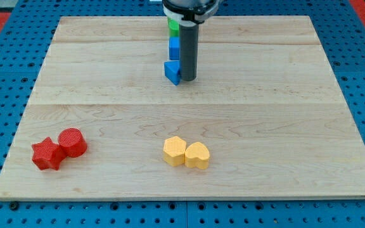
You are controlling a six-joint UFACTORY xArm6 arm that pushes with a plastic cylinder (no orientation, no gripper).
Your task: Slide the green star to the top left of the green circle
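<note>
Yellow blocks (186,152) near bottom edge | my tip (188,78) beside blue block (172,72) (touching)

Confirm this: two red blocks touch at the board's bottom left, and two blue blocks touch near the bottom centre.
Wrong colour: the camera view shows the bottom-centre pair, the yellow hexagon and the yellow heart, is yellow, not blue. The red star and red cylinder do touch at bottom left.

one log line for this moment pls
my tip: down on board, top centre, touching right of blue block | second blue block and green block behind, part hidden by rod | green shapes unclear
</note>
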